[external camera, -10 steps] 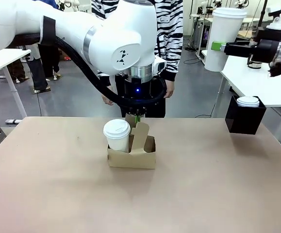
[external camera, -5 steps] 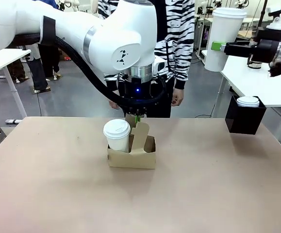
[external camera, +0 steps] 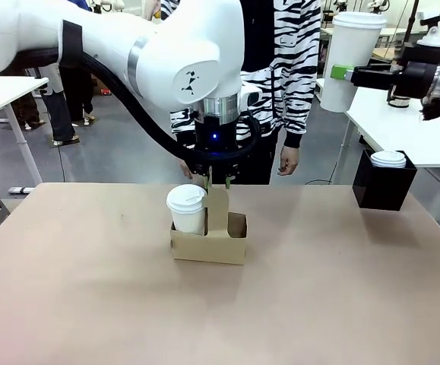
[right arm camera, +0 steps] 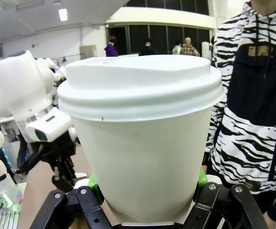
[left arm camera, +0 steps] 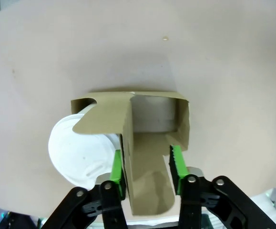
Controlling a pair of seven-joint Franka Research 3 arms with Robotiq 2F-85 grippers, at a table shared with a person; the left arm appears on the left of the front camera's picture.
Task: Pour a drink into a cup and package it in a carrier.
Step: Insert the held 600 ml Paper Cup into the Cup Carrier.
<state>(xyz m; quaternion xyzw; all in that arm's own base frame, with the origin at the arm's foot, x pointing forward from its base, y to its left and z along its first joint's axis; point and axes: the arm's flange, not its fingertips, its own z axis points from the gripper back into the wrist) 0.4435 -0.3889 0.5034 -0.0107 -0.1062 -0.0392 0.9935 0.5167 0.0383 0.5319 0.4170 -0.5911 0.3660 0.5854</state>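
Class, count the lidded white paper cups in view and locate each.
2. The first cup sits in the carrier; the second cup is held aloft by the right gripper.

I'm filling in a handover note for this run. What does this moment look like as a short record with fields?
left gripper: over the carrier, pads either side of its handle; grip unclear
right gripper: shut on raised cup, lidded, held high at the right
carrier: on table, right hole empty
carrier cup: lidded, upright in left hole
lid box: far right of table
person: standing at far side
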